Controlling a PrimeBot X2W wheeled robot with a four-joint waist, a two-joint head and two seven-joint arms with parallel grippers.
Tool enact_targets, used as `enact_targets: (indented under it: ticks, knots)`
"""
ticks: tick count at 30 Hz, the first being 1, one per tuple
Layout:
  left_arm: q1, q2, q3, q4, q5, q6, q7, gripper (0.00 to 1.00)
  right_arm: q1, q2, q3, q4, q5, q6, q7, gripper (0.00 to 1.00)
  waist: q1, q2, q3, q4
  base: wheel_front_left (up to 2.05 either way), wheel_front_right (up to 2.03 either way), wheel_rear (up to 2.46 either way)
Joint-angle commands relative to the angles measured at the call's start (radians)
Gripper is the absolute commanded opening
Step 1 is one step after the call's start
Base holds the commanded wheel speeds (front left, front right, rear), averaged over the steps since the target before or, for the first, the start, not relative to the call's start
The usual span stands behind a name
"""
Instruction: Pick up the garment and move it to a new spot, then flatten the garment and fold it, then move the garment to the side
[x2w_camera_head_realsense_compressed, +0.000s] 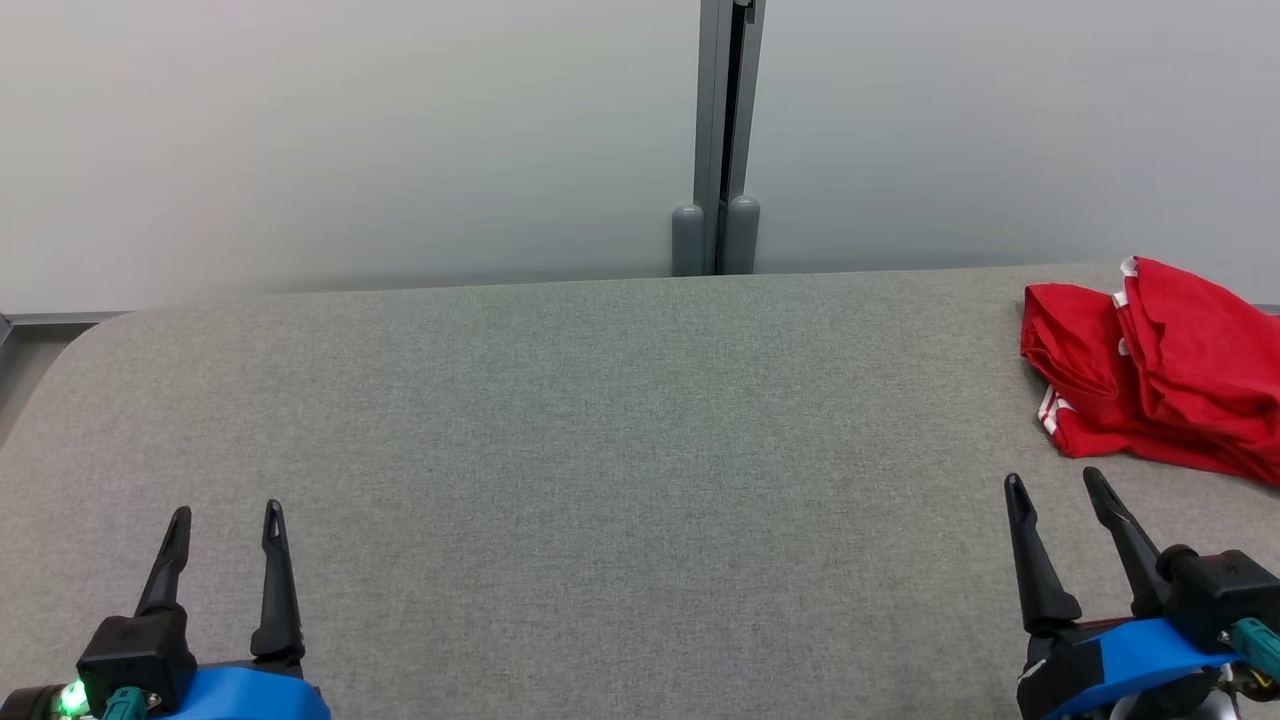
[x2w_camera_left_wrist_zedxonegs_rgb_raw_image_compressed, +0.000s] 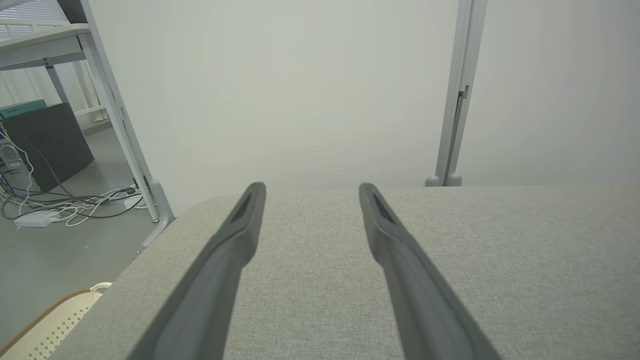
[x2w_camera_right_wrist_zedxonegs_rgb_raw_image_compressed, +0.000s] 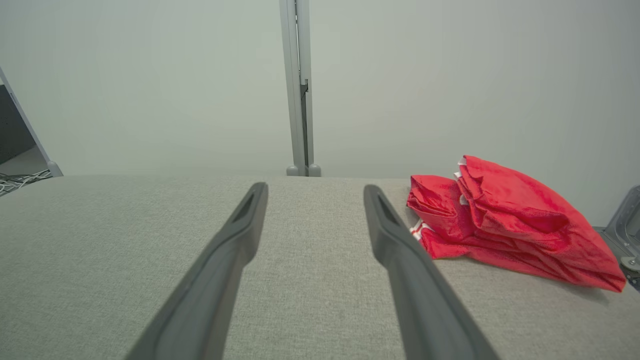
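One crumpled red mesh garment with white trim at far right of grey woven fabric tabletop, left gripper and right gripper both spread wide, empty, touching nothing

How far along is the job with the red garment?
Done: hard to judge; the red cloth garment lies in loosely layered folds at the right end of the grey fabric table, either bunched and untouched or already set aside. In hand: nothing; left gripper and right gripper are open and empty. Left: probably flattening and folding.
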Motion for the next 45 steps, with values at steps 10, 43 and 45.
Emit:
enact_targets:
  ticks: [10,43,45]
  knots:
    - [0.009,0.009,-0.009,-0.004,-0.003,0.013,0.007,1.00,0.011,0.009,-0.003,-0.004,-0.001,0.000,0.009,1.00,0.0000,0.0000,-0.001,0.001,0.00,0.00,0.00]
    - [-0.058,-0.077,0.046,0.116,-0.487,-0.077,0.061,0.00,-0.047,0.010,-0.016,0.107,0.507,0.000,0.063,0.00,0.0000,0.0000,0.002,0.001,0.00,0.00,0.00]
    - [-0.064,-0.081,0.049,0.121,-0.516,-0.082,0.064,0.00,-0.050,0.010,-0.017,0.112,0.539,0.000,0.067,0.00,0.0000,0.0000,0.002,0.001,0.00,0.00,0.00]
